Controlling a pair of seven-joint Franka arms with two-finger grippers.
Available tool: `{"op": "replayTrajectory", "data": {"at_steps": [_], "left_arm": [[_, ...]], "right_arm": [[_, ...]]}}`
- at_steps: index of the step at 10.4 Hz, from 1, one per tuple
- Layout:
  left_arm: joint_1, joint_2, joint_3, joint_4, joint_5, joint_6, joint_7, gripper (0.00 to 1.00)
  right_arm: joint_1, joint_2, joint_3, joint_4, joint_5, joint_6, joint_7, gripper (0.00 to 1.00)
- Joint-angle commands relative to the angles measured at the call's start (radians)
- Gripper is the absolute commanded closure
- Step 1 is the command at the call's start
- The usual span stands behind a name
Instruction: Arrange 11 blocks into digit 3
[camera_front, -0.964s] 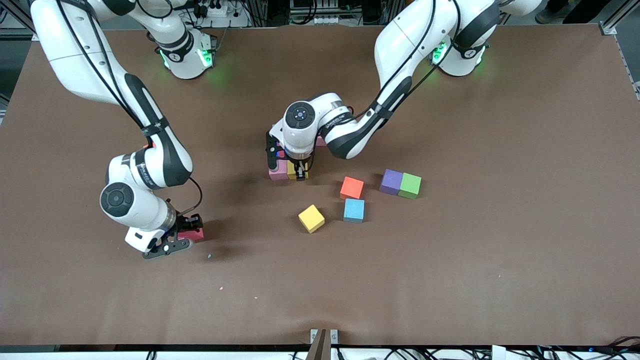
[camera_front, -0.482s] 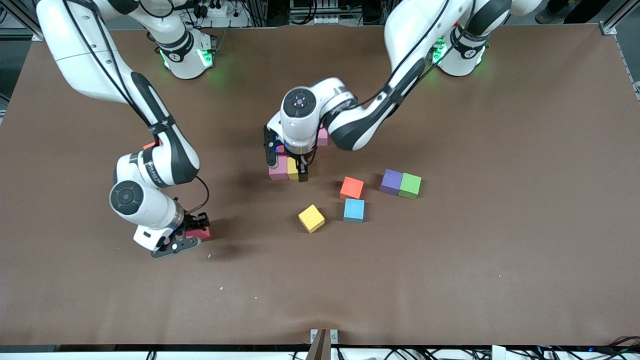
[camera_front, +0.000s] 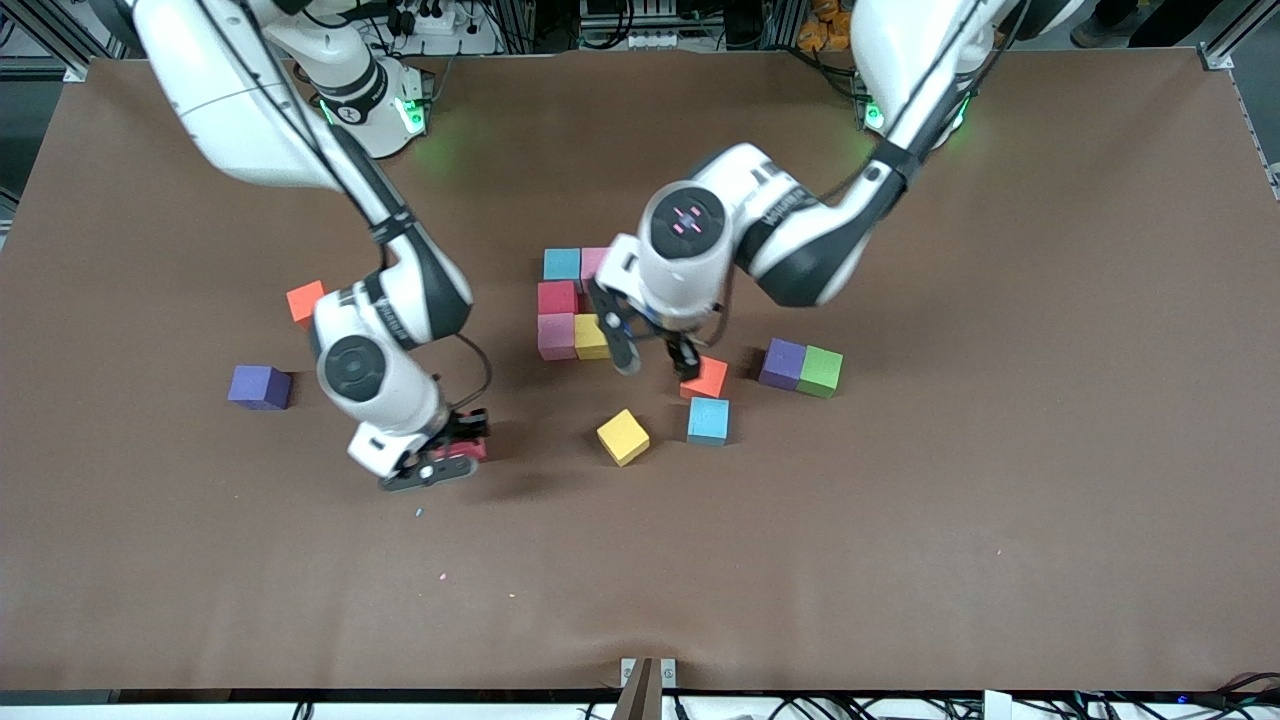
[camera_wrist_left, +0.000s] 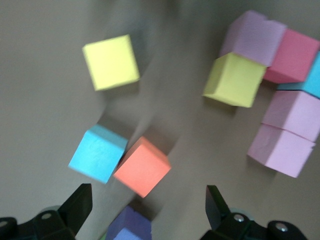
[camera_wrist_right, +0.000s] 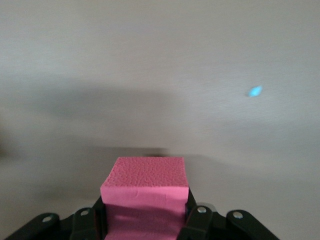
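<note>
A cluster of blocks lies mid-table: light blue (camera_front: 562, 264), pink (camera_front: 596, 262), red (camera_front: 557, 297), pink (camera_front: 557, 336) and yellow (camera_front: 591, 338). Loose blocks lie nearer the camera: orange (camera_front: 710, 380), light blue (camera_front: 708, 420), yellow (camera_front: 623, 437) and purple (camera_front: 782, 362). My left gripper (camera_front: 655, 368) hangs open and holds nothing, between the cluster and the orange block (camera_wrist_left: 142, 166). My right gripper (camera_front: 462, 448) is shut on a pinkish-red block (camera_wrist_right: 145, 192), low over bare table toward the right arm's end from the cluster.
A green cube (camera_front: 820, 371) touches the purple block. Another orange block (camera_front: 305, 300) and another purple one (camera_front: 259, 387) lie toward the right arm's end. A small blue speck (camera_wrist_right: 255, 91) lies on the brown table (camera_front: 900, 560).
My left gripper opened off the cluster's yellow block, rose and swung toward the orange block. My right gripper carried its block toward the middle, uncovering the orange and purple blocks by it.
</note>
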Motion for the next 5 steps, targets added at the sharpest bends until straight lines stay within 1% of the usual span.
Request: {"op": "replayTrajectory", "data": {"at_steps": [1,2,5], "left_arm": [[0.039,-0.005,-0.005,-0.036,-0.024,-0.005,-0.017,0.0],[0.058,0.014,-0.011,-0.06,-0.024,-0.001,0.067,0.0],[0.032,0.031,-0.01,-0.134,-0.001,0.061,0.239,0.0]], "right_arm": [[0.076,0.002,-0.004,-0.002,0.005,0.002,0.089,0.77],[0.106,0.002,-0.004,-0.005,0.005,0.002,0.132,0.77],[0.159,0.002,-0.004,-0.044,0.005,0.002,0.181,0.77]]}}
